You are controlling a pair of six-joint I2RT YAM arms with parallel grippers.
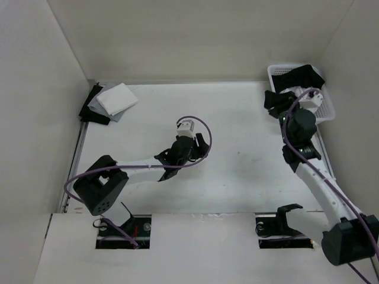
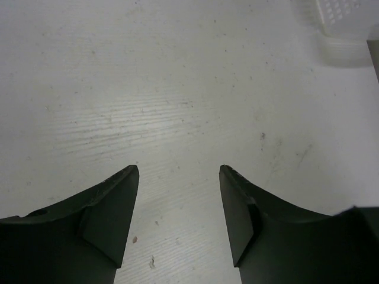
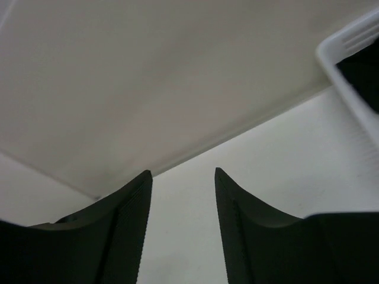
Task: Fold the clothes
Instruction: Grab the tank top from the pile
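The black clothes [image 1: 302,76] lie bunched in a white basket [image 1: 327,110] at the back right corner. In the right wrist view they show only as a dark patch [image 3: 362,70] behind the basket's rim. My right gripper [image 1: 274,100] hovers just left of the basket. Its jaws [image 3: 182,173] stand open and empty, facing the back wall. My left gripper [image 1: 200,144] is over the middle of the table, far from the clothes. It is open too [image 2: 179,168], with only bare tabletop between its fingers.
A stack of flat white and grey fabric squares [image 1: 113,99] sits in the back left corner on something dark. White walls close the table on the left, back and right. The basket's corner [image 2: 344,18] shows at the top right of the left wrist view.
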